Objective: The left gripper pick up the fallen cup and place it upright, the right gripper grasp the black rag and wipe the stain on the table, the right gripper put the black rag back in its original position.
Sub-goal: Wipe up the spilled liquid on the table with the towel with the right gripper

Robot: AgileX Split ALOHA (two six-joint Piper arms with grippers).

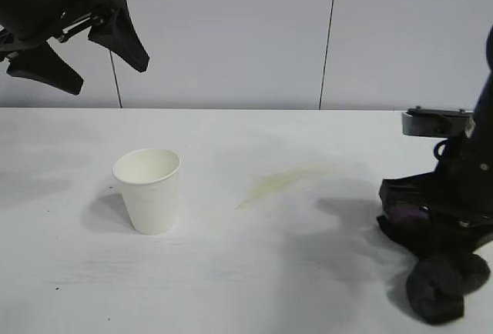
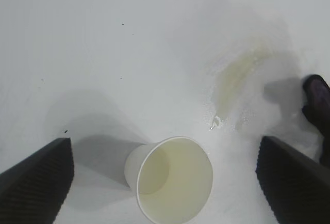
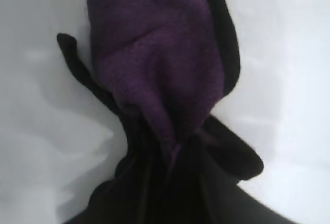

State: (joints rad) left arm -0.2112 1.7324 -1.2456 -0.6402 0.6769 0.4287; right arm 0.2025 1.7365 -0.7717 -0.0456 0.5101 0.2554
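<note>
The white paper cup (image 1: 149, 189) stands upright on the table (image 1: 254, 288), left of centre. My left gripper (image 1: 109, 77) hangs open and empty high above it at the far left; in the left wrist view its fingers (image 2: 37, 182) flank the cup (image 2: 172, 185) from well above. The yellowish stain (image 1: 282, 181) lies smeared right of the cup, also in the left wrist view (image 2: 238, 74). My right gripper (image 1: 428, 222) is low at the right edge, shut on the black rag (image 1: 437, 288), whose purple patch (image 3: 154, 64) bunches at the jaws.
A white wall with vertical seams (image 1: 329, 38) runs behind the table. The grey plate (image 1: 436, 123) of the right arm stands above the rag. The table's front edge is close to the rag.
</note>
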